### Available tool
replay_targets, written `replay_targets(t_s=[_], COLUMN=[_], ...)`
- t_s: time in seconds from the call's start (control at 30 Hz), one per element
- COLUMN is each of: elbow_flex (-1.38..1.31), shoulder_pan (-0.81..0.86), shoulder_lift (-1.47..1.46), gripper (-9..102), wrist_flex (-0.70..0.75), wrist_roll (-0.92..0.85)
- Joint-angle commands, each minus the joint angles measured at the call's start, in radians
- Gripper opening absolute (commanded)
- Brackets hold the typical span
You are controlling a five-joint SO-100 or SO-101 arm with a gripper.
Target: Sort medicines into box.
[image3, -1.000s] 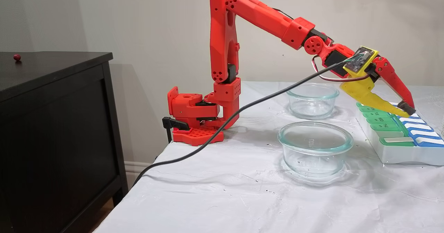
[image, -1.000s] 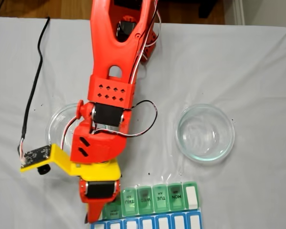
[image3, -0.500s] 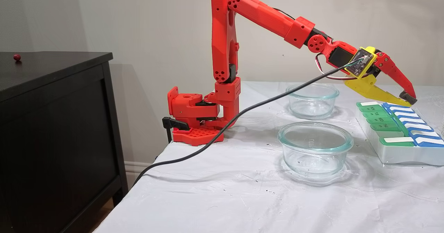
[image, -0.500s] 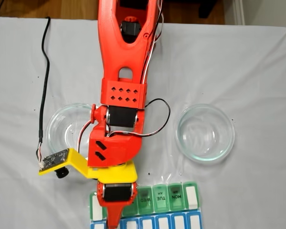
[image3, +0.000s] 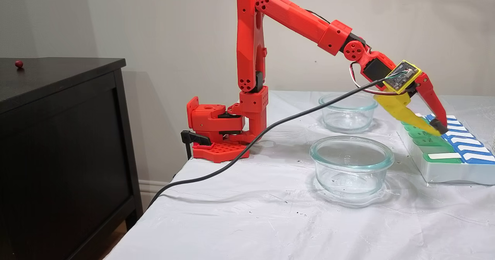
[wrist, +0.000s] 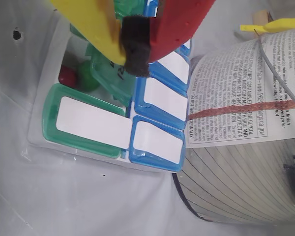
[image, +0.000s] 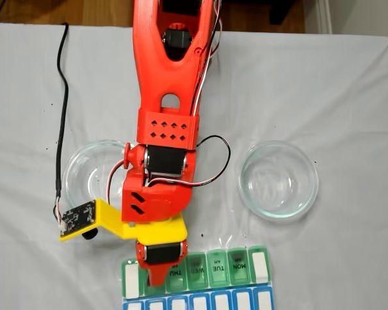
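The pill box [image: 233, 278] lies near the table's front edge, its long axis running left-right in the top-down fixed view. The gripper [wrist: 134, 49], fingers together, has dropped lower over its green lids

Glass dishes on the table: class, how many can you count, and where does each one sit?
2. In a fixed view, one glass dish sits right of the arm; the other glass dish lies left, partly under it. Both are behind the pill organiser.
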Motion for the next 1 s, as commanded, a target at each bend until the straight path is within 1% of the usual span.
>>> replay_targets(t_s=[0.0,0.67,0.83,0.97], elbow_flex=[-0.071,-0.089,-0.078,-0.055], shoulder_pan=[0.002,0.025,0.012,0.0], shoulder_lift=[0.052,-0.031,-0.094,-0.086], gripper=[0,0,0,0], wrist_flex=[0.032,0.075,0.08,0.075], wrist_roll=[-0.017,-0.023,-0.051,-0.075])
